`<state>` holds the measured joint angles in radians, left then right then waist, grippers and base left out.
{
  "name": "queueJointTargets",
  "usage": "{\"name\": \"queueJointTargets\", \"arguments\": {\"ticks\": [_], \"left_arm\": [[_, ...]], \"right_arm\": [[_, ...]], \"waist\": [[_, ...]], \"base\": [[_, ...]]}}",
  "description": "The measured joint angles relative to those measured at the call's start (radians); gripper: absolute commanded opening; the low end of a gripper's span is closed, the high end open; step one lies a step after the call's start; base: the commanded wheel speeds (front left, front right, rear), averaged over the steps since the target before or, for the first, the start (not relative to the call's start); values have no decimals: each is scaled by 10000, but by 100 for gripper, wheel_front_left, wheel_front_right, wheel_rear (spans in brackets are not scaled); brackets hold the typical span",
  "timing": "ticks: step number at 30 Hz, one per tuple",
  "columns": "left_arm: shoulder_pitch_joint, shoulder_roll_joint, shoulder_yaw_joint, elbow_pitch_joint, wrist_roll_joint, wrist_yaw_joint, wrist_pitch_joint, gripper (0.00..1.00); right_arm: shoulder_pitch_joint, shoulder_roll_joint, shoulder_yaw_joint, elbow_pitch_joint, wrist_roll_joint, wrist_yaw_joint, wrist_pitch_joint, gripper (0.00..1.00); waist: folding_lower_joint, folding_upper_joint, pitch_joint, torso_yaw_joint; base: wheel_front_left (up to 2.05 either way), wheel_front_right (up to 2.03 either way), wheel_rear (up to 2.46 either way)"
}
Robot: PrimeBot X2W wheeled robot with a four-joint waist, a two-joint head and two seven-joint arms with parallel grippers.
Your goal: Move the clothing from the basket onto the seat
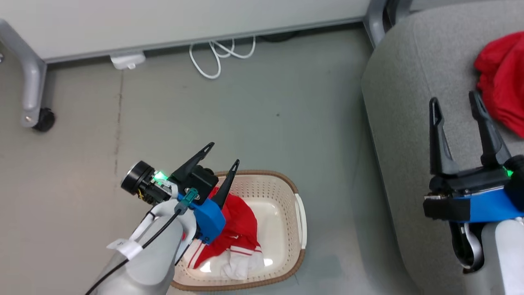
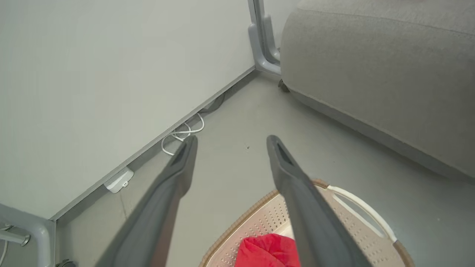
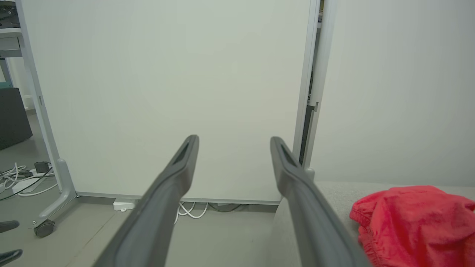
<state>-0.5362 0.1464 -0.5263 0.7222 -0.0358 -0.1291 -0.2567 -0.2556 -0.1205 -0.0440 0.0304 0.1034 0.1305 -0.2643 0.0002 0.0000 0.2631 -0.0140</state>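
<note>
A red garment with white panels and striped trim point(image 1: 235, 235) lies in the cream basket point(image 1: 286, 192) on the floor; a fold of that clothing point(image 2: 269, 252) shows in the left wrist view. My left gripper point(image 1: 223, 155) hangs open above the basket's left rim, holding nothing. A second red garment point(image 1: 502, 82) lies crumpled on the grey seat point(image 1: 409, 102) at the right. My right gripper point(image 1: 454, 98) stands open over the seat, just left of that garment point(image 3: 415, 222), apart from it.
A pale wheeled partition panel point(image 1: 163, 20) runs along the back, with a grey leg and caster point(image 1: 43, 119) at the left. A white cable point(image 1: 217, 53) and a white power block point(image 1: 127, 60) lie at its foot. Bare grey floor separates basket and seat.
</note>
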Motion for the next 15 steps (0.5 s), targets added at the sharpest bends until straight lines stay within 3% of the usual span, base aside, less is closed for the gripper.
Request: {"name": "queueJointTargets", "arguments": {"ticks": [11,15], "left_arm": [[-2668,456,-3962,3225,-380,-4,855,100],[-3306,518,-5392,4038,-763,-4,1616,100]], "right_arm": [[-1366,159,236,-502,136,0,2,100],[-1723,226,272,-690,201,0,2,100]], "waist": [[2,0,2821,-929],[1,0,3778,-1243]], "base": [[0,0,0],[0,0,0]]}}
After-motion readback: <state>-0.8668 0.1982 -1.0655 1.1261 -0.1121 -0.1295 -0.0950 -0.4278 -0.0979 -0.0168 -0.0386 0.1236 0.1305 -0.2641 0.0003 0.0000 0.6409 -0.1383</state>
